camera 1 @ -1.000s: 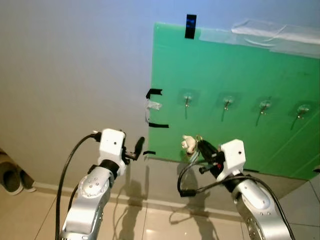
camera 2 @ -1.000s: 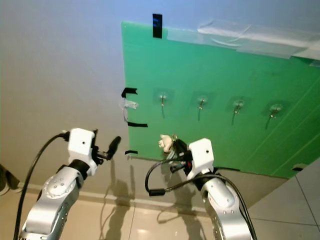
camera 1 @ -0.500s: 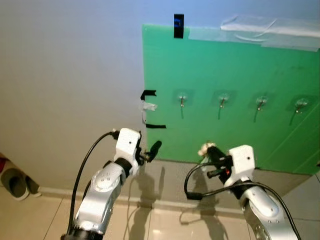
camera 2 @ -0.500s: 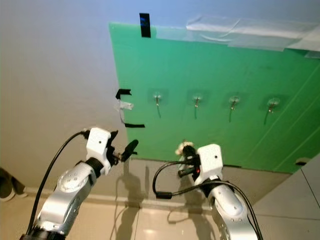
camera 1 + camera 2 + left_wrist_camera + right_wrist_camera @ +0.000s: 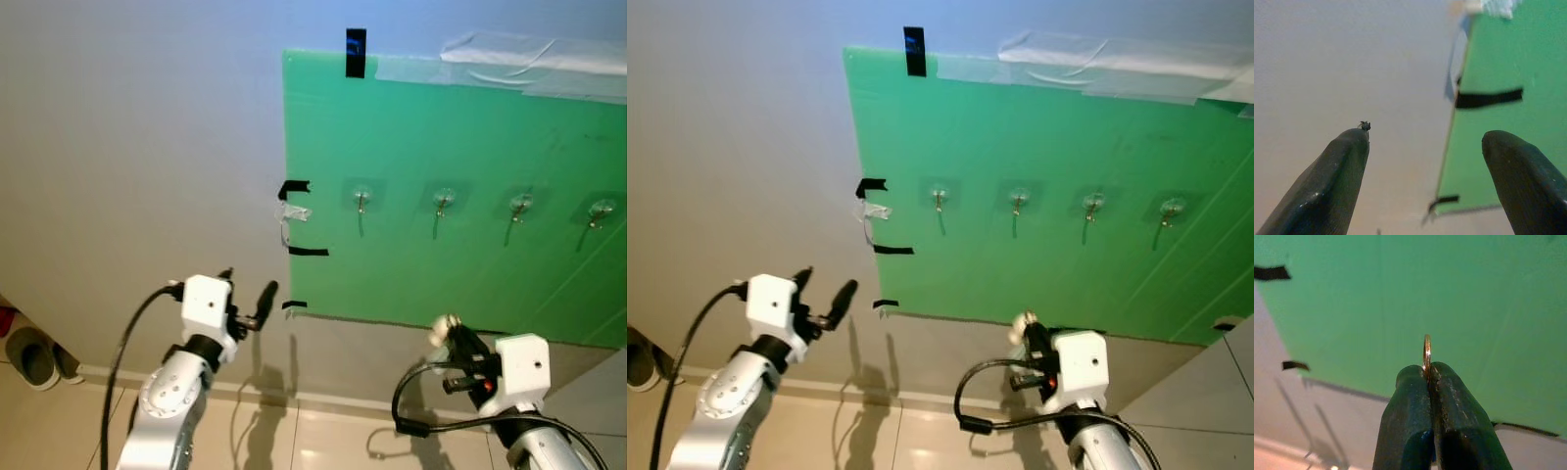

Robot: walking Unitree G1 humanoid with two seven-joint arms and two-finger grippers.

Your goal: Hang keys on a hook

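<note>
Compared with a moment earlier, my right claw point(image 5: 1427, 374) had dropped lower, below the green board point(image 5: 470, 137), pinched tight on the key ring point(image 5: 1426, 352), with the pale fob point(image 5: 443, 327) just beside its fingers. My left claw point(image 5: 1422, 142) stayed spread wide near the board's left edge; the four hooks point(image 5: 361, 199) remained bare, and I could read no writing anywhere.

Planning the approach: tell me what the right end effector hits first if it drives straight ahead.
Probably the green board. The right end effector, pinching the key ring, points at bare board below the hooks; how far off it is cannot be judged.
</note>
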